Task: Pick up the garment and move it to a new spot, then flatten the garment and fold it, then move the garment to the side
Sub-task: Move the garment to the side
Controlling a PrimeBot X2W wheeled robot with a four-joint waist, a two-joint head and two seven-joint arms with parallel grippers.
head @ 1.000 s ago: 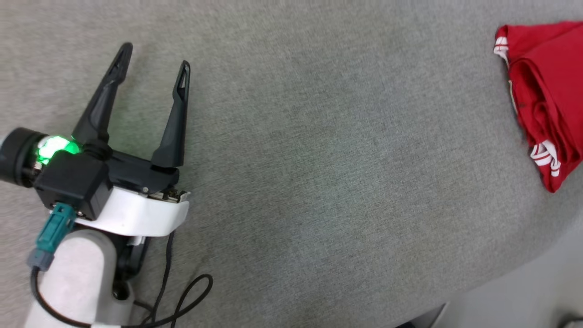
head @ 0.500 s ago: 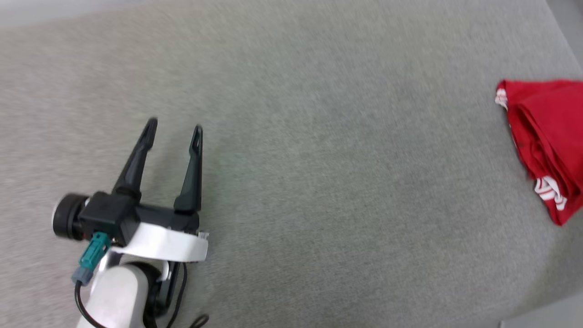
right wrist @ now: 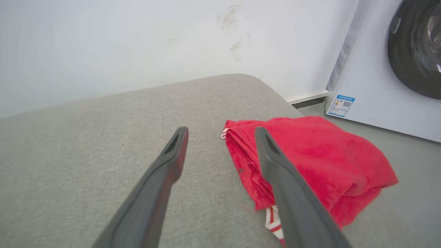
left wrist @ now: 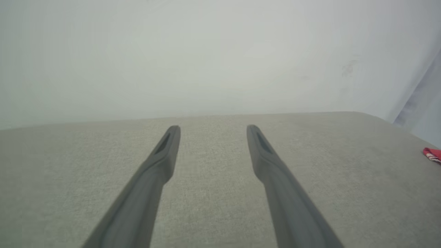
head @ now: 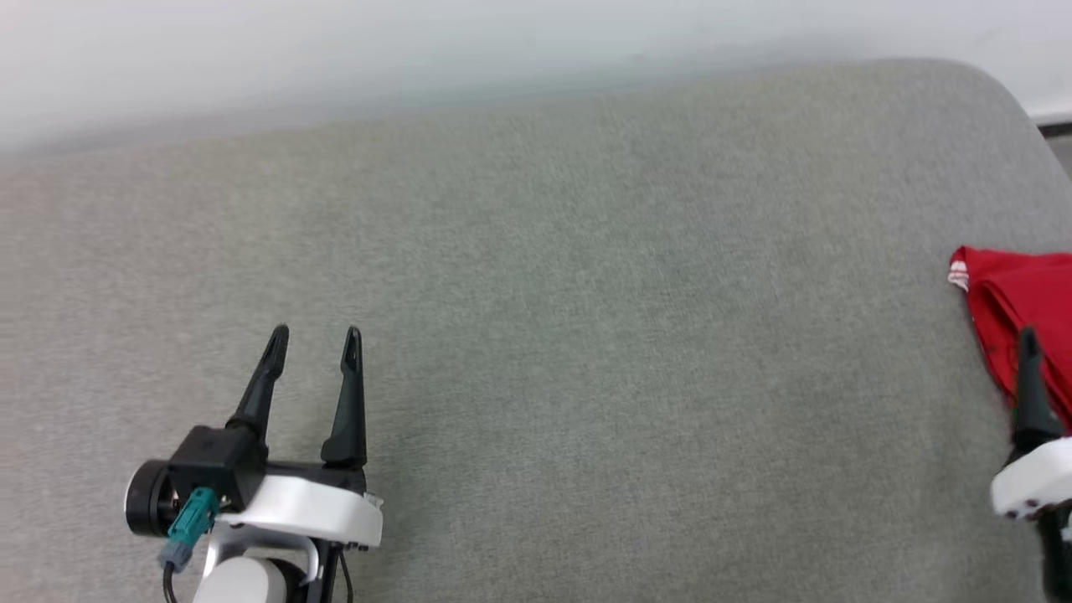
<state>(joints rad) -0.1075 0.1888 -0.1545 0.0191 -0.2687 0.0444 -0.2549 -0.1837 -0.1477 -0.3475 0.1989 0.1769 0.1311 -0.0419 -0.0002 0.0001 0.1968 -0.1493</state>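
grey padded surface [head: 586, 335]: spans the head view, backed by a white wall [right wrist: 103, 41]. white washing machine [right wrist: 386, 86]: stands on the floor beyond the surface's right end. garment [right wrist: 320, 155]: red, folded into a compact bundle, lies at the right edge of the surface, striped white cuff showing. right gripper [right wrist: 221, 129]: jaws apart and empty, positioned over the garment's left edge; contact cannot be determined. left gripper [head: 316, 332]: jaws apart and empty, above bare surface, well apart from the garment.

Grey fabric surface [head: 586, 293], white wall [right wrist: 103, 41], washer [right wrist: 375, 69] w/ blue sticker [right wrist: 341, 105], grey floor [right wrist: 415, 151]
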